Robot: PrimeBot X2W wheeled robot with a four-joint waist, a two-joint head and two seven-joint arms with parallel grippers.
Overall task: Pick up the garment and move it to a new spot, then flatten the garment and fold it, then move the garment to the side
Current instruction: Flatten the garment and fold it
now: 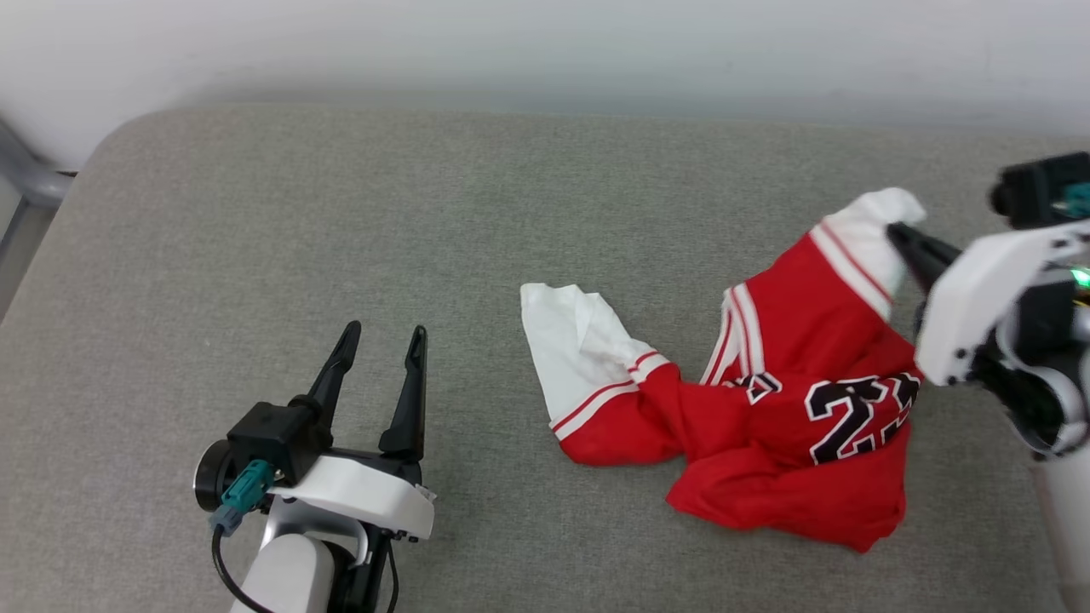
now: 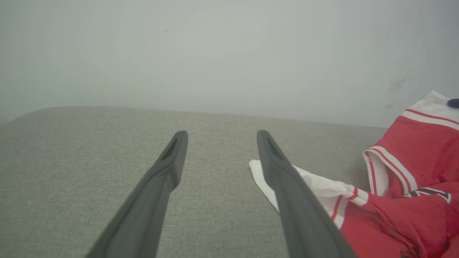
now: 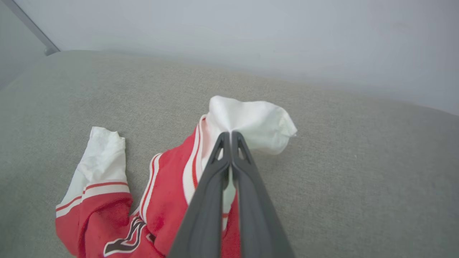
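Right gripper (image 1: 896, 232) has its jaws clenched on the white sleeve (image 1: 864, 220) of the red jersey T-shirt (image 1: 792, 383), pinching near the cuff and holding that corner raised off the grey fabric tabletop (image 1: 341, 213), likely so the crumpled shirt can be dragged to a new spot. The rest lies bunched at the right side, number up, with the other sleeve (image 1: 570, 340) splayed flat toward the middle. Left gripper (image 1: 386, 334) sits front left, jaws released and empty, well apart from the cloth; left and middle are open, and a wall (image 1: 545, 42) runs behind the far edge.
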